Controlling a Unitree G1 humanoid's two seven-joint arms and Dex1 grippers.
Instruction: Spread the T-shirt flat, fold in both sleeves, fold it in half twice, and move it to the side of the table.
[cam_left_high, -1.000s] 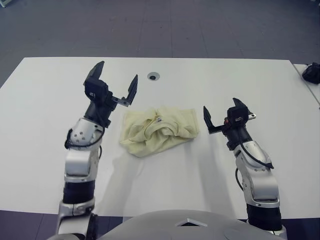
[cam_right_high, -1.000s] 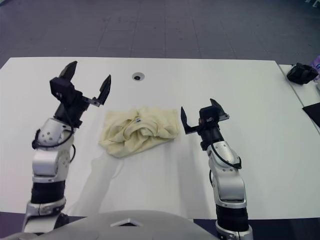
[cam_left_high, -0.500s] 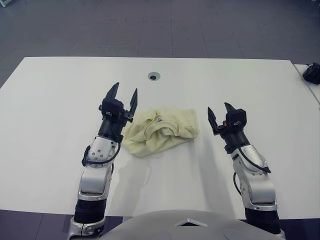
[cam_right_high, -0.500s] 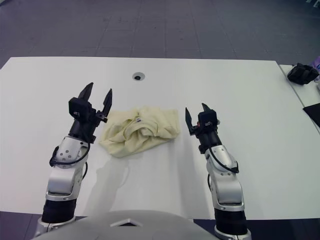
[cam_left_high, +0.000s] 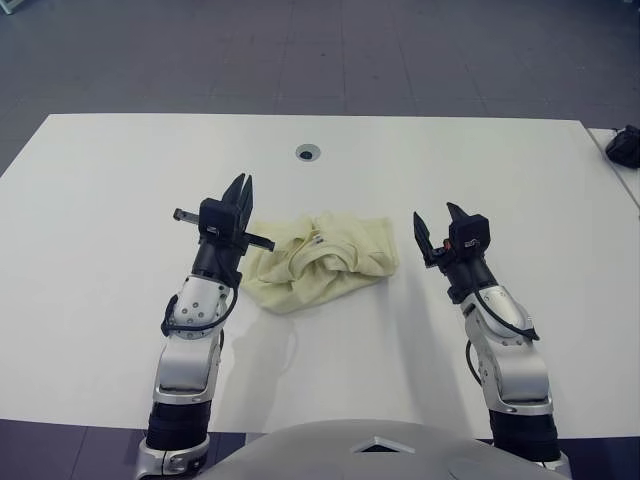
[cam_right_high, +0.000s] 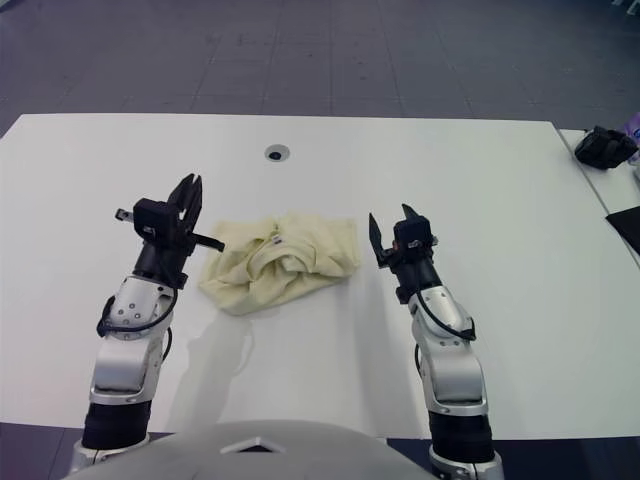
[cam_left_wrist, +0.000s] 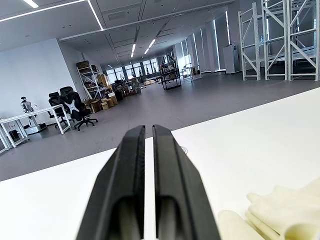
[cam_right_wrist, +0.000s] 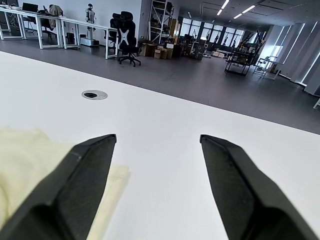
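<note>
A pale yellow T-shirt (cam_left_high: 320, 258) lies crumpled in a heap at the middle of the white table (cam_left_high: 100, 200). My left gripper (cam_left_high: 238, 192) hovers just beyond the shirt's left edge, its fingers (cam_left_wrist: 132, 150) pressed together with nothing between them. The shirt's cloth (cam_left_wrist: 280, 210) lies beside it in the left wrist view. My right gripper (cam_left_high: 436, 220) stands open a short way off the shirt's right edge, empty, with the cloth (cam_right_wrist: 30, 165) off to one side of it.
A round cable hole (cam_left_high: 307, 152) sits in the table behind the shirt. A black object (cam_left_high: 625, 145) rests on a neighbouring surface at the far right. Bare tabletop surrounds the shirt on all sides.
My left gripper came down from a raised, wide-open pose, moved in toward the shirt's left edge and shut. My right gripper turned its wrist and stayed open.
</note>
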